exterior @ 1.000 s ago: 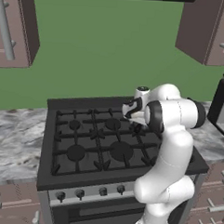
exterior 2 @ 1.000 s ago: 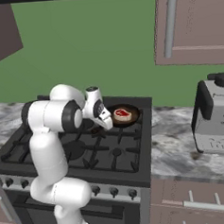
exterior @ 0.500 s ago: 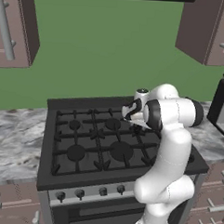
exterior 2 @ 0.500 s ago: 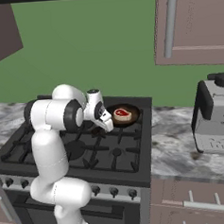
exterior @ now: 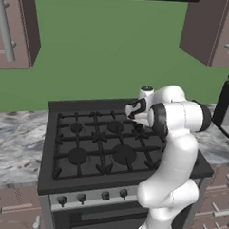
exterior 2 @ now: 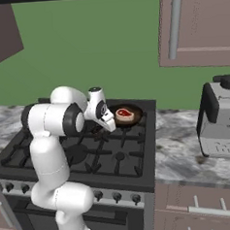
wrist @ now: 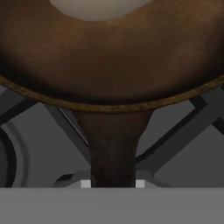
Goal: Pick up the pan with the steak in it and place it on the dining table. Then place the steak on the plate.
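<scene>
You're looking at a dark brown pan [exterior 2: 128,110] holding a red, pale-rimmed steak [exterior 2: 124,115], held just above a black stove [exterior 2: 117,153] beside grey-and-white marbled counter [exterior 2: 180,151].

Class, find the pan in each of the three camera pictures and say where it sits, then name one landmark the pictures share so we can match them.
Left base view: hidden behind the arm.
Right base view: the pan is just above the stove's back right burner, centre of the picture, steak inside.
Hand view: the pan fills the top half, handle running down to the bottom centre.
Shared landmark: the black stove grates.
</scene>
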You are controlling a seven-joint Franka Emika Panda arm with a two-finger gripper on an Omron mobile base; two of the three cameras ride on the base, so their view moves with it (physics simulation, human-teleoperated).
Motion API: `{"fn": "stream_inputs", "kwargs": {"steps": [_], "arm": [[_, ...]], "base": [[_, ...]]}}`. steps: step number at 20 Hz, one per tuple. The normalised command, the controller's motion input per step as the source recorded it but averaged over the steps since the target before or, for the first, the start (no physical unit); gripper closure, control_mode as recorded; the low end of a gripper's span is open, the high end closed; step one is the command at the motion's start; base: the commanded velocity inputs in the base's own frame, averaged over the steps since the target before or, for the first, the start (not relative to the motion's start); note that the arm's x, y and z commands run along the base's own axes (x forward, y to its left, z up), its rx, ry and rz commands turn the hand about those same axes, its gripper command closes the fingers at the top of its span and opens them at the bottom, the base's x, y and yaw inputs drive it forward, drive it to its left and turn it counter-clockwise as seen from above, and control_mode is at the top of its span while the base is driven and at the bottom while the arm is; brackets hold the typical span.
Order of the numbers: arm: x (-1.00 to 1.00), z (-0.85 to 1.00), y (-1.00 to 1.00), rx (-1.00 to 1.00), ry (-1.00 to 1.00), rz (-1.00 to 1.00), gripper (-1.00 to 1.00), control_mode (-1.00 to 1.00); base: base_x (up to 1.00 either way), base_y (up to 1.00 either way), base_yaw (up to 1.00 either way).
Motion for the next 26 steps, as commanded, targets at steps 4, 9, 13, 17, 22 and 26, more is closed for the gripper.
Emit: {"fn": "stream_inputs", "kwargs": {"steps": [4, 9, 13, 17, 22, 26], "arm": [[-0.42, 0.56, 0.0, 0.0, -0.08, 0.0, 1.0, -1.0], [-0.63, 0.58, 0.0, 0.01, -0.09, 0.0, 1.0, -1.0], [-0.74, 0.6, 0.0, 0.02, -0.08, 0.01, 1.0, -1.0], [-0.79, 0.56, 0.07, 0.0, -0.04, 0.04, 1.0, -1.0], [-0.81, 0.58, 0.16, 0.0, -0.01, 0.08, 1.0, -1.0], [-0.85, 0.54, 0.14, 0.0, 0.0, 0.11, 1.0, -1.0]], "base": [[0.0, 0.0, 0.0], [0.0, 0.0, 0.0], [0.0, 0.0, 0.0], [0.0, 0.0, 0.0], [0.0, 0.0, 0.0], [0.0, 0.0, 0.0]]}}
